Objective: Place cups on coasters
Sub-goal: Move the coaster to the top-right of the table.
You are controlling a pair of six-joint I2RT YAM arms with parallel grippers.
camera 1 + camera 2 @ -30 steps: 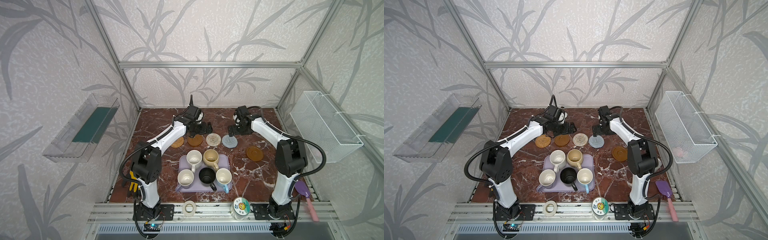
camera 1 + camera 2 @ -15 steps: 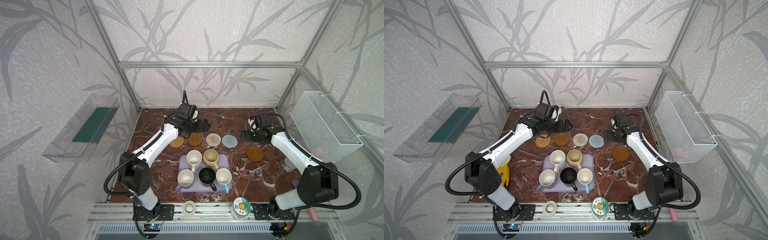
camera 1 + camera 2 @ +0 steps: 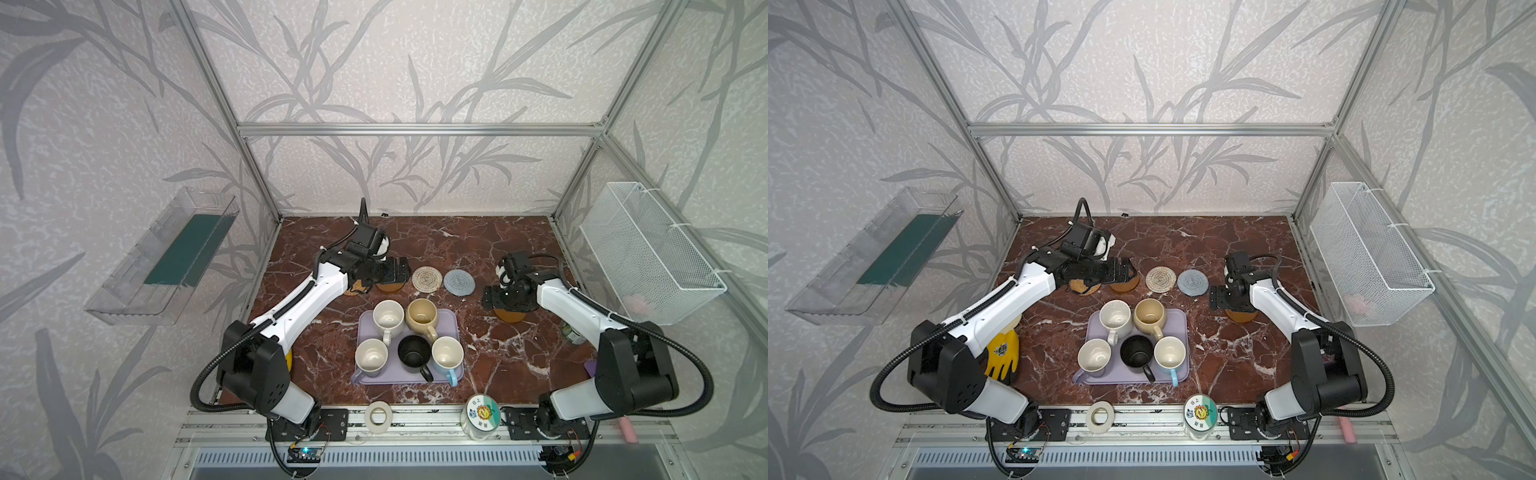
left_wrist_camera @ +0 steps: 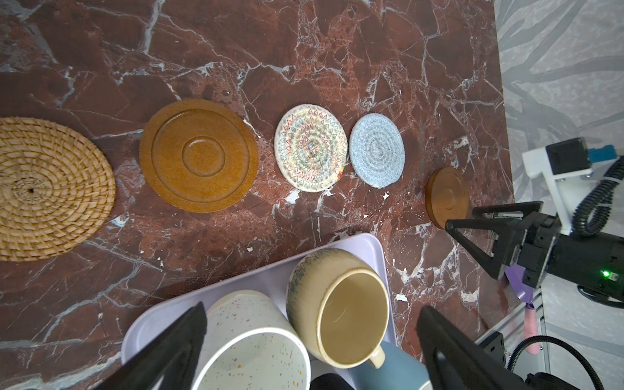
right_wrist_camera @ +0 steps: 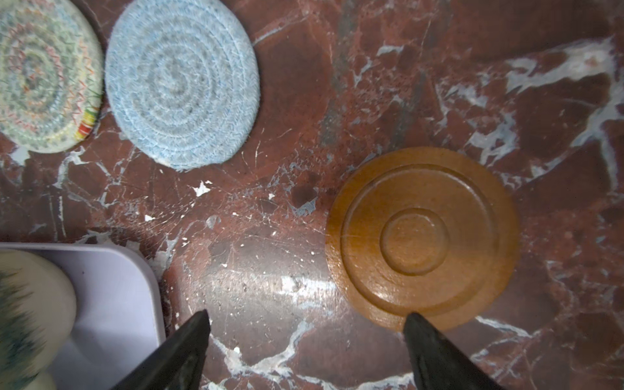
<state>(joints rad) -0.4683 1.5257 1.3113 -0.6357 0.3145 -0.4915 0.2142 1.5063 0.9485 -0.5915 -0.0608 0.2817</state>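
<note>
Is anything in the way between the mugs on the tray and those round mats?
Nothing visible does. Bare marble separates the tray from the rattan coaster, wooden coaster, cream coaster, grey-blue coaster and second wooden coaster, all empty.

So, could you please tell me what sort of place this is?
Most likely a robot test cell, not a home: an aluminium frame with wallpapered panels encloses the marble-look table, and a left arm and right arm are mounted on its front rail.
</note>
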